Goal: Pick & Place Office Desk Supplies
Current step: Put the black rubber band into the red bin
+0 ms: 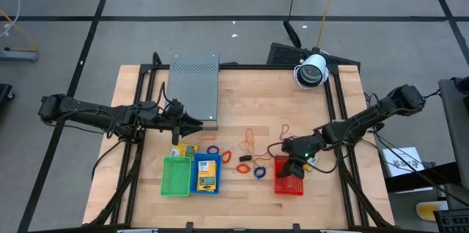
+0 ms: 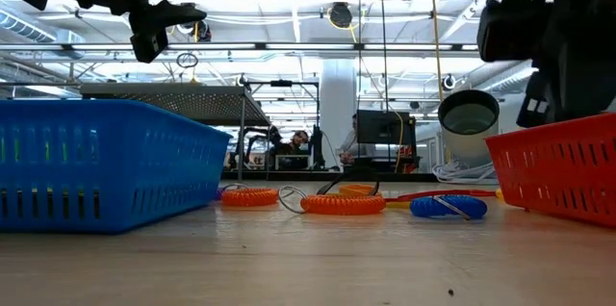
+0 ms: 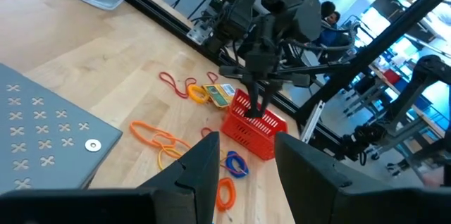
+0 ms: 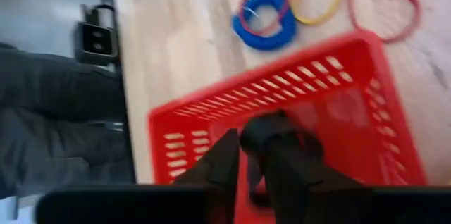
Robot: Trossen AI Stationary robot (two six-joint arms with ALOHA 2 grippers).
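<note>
Right wrist view showed a small dark item (image 4: 278, 136), probably a black clip, just past the right gripper (image 4: 250, 146) and over the inside of the red basket (image 4: 211, 101). Whether that gripper was gripping the item or had let go could not be told, but it stood only slightly open. Outside the basket's rim a blue coiled band (image 4: 264, 21) lay on the wood, touching a thin yellow loop (image 4: 320, 5), with a red loop (image 4: 394, 2) beside them.

From above, the right arm reached in from the table's right edge to the red basket, which stood at the front right. A yellow-orange packet (image 1: 313, 161) lay just beside that basket, on its far right side. Toward the middle of the table, thin orange loops (image 1: 249, 138), a purple loop (image 1: 213, 149) and a tiny black clip (image 1: 245, 158) were scattered, apart from one another. Further left stood a blue basket (image 1: 206, 185) with a packet in it and a green basket (image 1: 165, 177) touching its side. Another packet (image 1: 185, 150) lay on the wood just behind the green one.

The left gripper (image 1: 196, 123) hung near the front corner of the grey perforated box (image 1: 194, 79), above the table. Its fingers (image 3: 204, 164) were parted with clear space between them, and it held nothing.
</note>
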